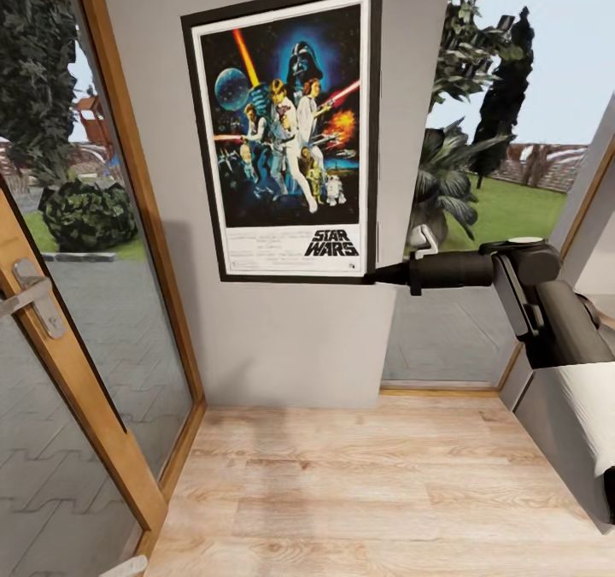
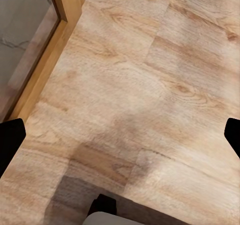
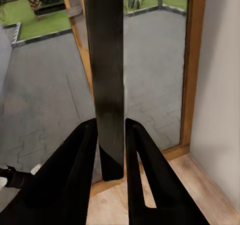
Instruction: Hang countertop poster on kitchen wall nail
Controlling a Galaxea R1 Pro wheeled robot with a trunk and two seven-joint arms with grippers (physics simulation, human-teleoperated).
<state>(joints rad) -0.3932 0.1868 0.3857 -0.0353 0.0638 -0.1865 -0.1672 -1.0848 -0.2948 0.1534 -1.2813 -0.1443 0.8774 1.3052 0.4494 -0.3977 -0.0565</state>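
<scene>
Your right gripper (image 1: pixel 376 275) is clamped on the poster (image 1: pixel 286 132) at its lower right corner. In the right wrist view the two dark fingers (image 3: pixel 75 175) press on either side of the thin black frame edge (image 3: pixel 107 80), which runs straight out from between the jaws and away from the wrist. From the head view, the poster is held upright in the air in front of the pale grey wall panel (image 1: pixel 282 338), with most of the print lying up and to the left of your jaws and the "STAR WARS" logo just beside them. You cannot make out a nail on the wall from these views.

Beyond the held edge, the right wrist view shows a wood-framed glass door (image 3: pixel 187 70) and grey paving outside.

Your left gripper (image 2: pixel 120 135) points down at the wooden floor (image 2: pixel 150 60). Its fingertips (image 2: pixel 10 145) sit at opposite edges of that view, spread wide apart with nothing between them.
</scene>
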